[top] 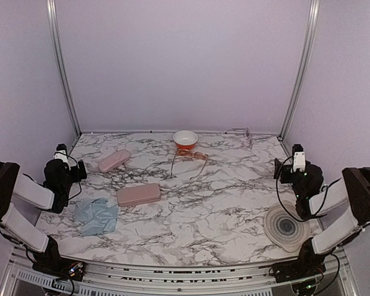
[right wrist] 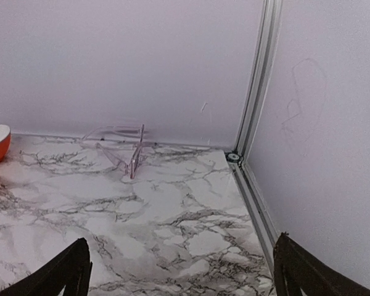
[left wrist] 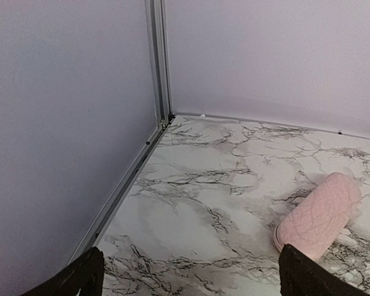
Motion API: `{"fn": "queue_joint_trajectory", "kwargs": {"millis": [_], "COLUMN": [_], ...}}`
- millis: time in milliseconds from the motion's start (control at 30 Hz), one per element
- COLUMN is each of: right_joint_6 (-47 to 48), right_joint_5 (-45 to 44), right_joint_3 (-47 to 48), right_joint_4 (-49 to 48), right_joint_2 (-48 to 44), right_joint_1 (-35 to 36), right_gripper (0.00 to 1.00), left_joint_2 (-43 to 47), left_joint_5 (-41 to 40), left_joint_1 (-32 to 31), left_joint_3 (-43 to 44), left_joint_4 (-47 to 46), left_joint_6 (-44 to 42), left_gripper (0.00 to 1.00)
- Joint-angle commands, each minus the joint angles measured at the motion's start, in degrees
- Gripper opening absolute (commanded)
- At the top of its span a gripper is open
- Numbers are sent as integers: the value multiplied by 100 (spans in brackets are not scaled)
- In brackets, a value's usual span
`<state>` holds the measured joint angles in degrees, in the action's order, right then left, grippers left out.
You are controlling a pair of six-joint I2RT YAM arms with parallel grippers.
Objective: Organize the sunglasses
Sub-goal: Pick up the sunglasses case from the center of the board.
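At the upper centre of the top view, the orange-brown sunglasses (top: 189, 160) lie on the marble table (top: 228, 203) just below an orange bowl (top: 185, 139). The pale sunglasses (right wrist: 131, 159) sit at the upper right, close to the back wall, well apart from the first pair. The left gripper (left wrist: 192, 276) at the left edge and the right gripper (right wrist: 182, 266) at the right edge both have their jaws spread wide, holding nothing.

Just before the bowl (top: 185, 138) one pair of sunglasses (top: 199, 156) was laid, a second pair (top: 246, 134) to its right; a case (top: 113, 161), another case (top: 139, 194) and a cloth (top: 96, 216) were spread leftward, farther forward.
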<state>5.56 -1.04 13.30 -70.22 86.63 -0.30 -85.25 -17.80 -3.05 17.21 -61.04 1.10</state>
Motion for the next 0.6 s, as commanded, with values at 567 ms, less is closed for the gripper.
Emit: {"fn": "queue_joint_trajectory", "kwargs": {"millis": [567], "right_joint_6": [-2109], "right_joint_5": [268], "right_joint_3": [1725], "right_joint_4": [4618], "right_joint_2": [-2115], "right_joint_1": [569], "right_gripper": [100], "left_joint_2": [1850], "left_joint_5": [750], "left_joint_1": [43], "left_joint_3": [2679], "left_joint_4": [6230], "left_joint_6": [1467], "left_gripper": [99]}}
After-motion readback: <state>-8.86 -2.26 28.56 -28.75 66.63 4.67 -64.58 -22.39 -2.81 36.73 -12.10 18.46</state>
